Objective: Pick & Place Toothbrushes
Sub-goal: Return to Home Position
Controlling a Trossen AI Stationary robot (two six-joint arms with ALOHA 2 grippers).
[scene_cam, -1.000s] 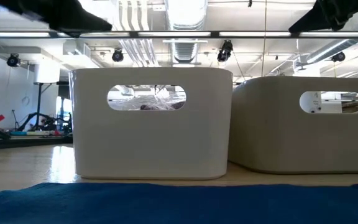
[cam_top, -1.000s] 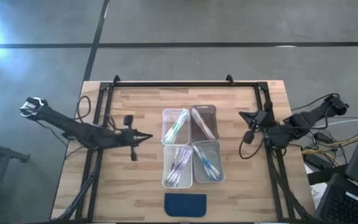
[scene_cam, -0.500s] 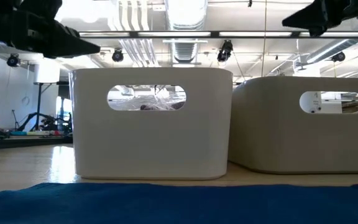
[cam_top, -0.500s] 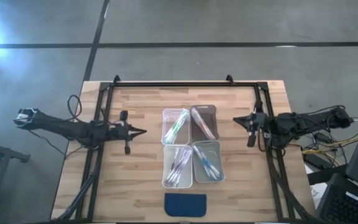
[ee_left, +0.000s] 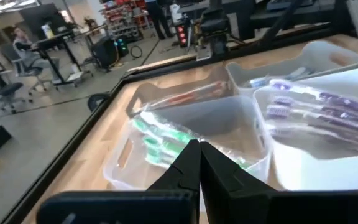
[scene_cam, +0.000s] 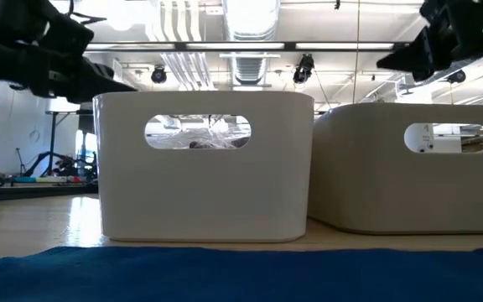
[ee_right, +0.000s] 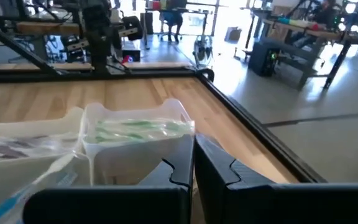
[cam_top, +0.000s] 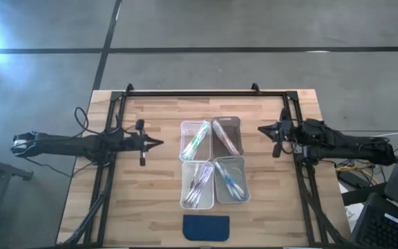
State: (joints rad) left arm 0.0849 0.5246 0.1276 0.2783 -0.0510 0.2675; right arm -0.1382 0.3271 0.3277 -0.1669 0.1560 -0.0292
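Left tool (cam_top: 159, 144), a dark pointed wedge, faces clear bins (cam_top: 182, 137) of thin toothbrushes (cam_top: 197, 139).

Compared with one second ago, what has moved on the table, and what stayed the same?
The left gripper sank lower and drew back a little from the bins. The right gripper also sank, edging slightly toward them. Both remain shut, holding nothing. The toothbrushes, bins and blue pad did not move.
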